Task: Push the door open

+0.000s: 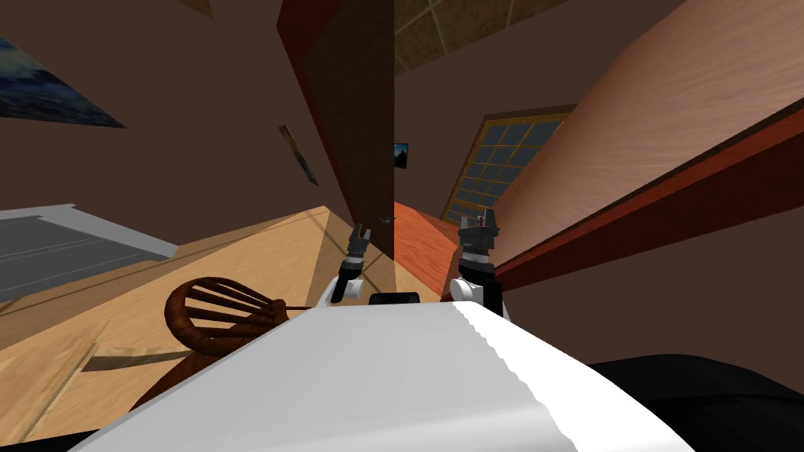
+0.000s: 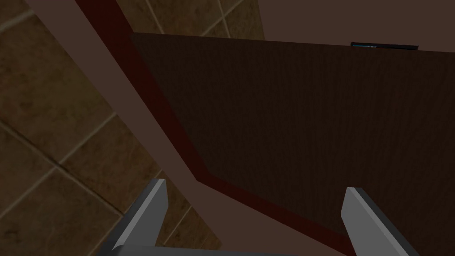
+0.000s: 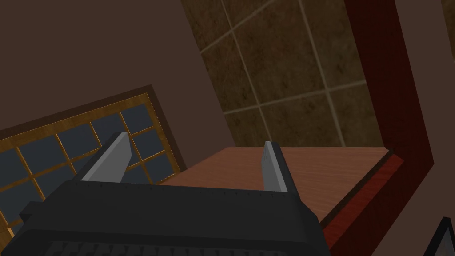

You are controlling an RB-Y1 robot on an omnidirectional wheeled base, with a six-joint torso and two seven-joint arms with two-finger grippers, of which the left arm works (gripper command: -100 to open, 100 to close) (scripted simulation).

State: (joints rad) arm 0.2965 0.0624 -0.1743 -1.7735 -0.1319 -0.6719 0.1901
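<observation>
Dark door (image 1: pixel 357 118) ajar, rigid, probably heavy: push panel near free edge. Fingers apart on left gripper (image 1: pixel 361 230), right gripper (image 1: pixel 480 221).

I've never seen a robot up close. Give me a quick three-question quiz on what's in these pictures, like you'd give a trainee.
1. True or false: the left pincer is shut on the dark door.
2. What stands to the robot's left? A) a wooden chair B) a bucket C) a ladder
3. Fill in: beyond the open right pincer is a gold-framed ____.
Key: 1 false, it is open; 2 A; 3 window.
</observation>
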